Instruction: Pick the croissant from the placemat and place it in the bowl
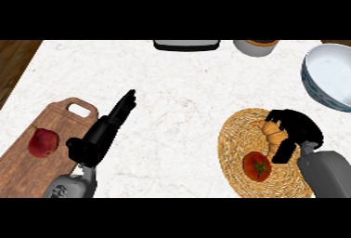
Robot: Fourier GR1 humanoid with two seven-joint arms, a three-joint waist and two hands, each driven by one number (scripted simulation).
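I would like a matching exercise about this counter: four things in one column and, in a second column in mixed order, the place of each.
Things:
1. croissant
2. tomato
3. red fruit
4. bowl

Places:
A. on the wooden cutting board
B. at the far right of the counter, off the placemat
C. on the near part of the placemat
D. on the placemat, within the curled fingers of the right hand

Pairs: 1-D, 2-C, 3-A, 4-B
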